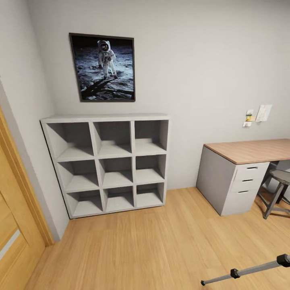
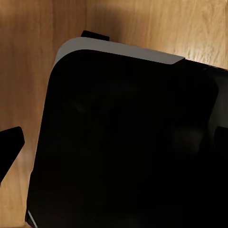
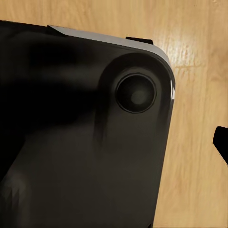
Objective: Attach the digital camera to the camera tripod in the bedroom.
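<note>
You're looking into the bedroom [image 1: 201,60] from the head camera. At the far left, the wooden door [image 1: 14,225] runs down the edge in its orange-toned frame, against the pale grey wall. Next to it, the grey cube shelf [image 1: 108,165] stands on the light wood floor [image 1: 153,249], backed against the wall, three compartments by three, all of them open-fronted. Above the shelf, the astronaut picture [image 1: 104,67] hangs in a dark frame.

Moving right, a few small paper notes [image 1: 257,114] are stuck on the wall. Below them is the worktop [image 1: 251,150], a wood surface on a grey drawer unit [image 1: 245,185] with three drawers. Just beside that, at the right edge, a round stool [image 1: 280,189] on dark metal legs stands half tucked in.

Down at the lower right corner, a silver leg of the camera tripod [image 1: 249,270] slants across the floor with black joints on it; the rest is cut off by the frame.

Both wrist cameras look down at wood floor past a large black rounded body [image 2: 128,142] with a grey edge; on the right wrist side it carries a round dark knob [image 3: 136,93]. A black tip pokes in at each view's edge, but you cannot tell how wide either end effector stands.
</note>
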Motion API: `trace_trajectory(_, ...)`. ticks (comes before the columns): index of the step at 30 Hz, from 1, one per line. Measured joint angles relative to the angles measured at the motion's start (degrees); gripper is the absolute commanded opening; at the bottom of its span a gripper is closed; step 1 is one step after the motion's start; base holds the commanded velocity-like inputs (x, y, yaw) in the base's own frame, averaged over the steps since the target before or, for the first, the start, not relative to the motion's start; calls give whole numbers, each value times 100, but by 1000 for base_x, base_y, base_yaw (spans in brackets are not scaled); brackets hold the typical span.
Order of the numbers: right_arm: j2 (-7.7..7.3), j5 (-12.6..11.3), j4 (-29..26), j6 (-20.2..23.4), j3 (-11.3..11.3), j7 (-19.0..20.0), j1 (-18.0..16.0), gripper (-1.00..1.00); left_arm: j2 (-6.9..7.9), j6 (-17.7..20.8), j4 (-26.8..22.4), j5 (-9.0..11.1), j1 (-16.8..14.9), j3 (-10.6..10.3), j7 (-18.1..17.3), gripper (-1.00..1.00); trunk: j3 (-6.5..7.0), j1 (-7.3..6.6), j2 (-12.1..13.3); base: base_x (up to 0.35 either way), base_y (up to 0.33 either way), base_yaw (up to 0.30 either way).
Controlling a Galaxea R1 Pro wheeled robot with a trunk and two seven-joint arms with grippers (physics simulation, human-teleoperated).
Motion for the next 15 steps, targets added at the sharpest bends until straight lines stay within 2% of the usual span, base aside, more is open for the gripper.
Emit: trace_trajectory(15, -8, 9, -11, -14, -3, 0, -1, 100, 1, 0, 0, -1, 0, 1, 2, 100, 0, 2, 0, 21, 0, 0)
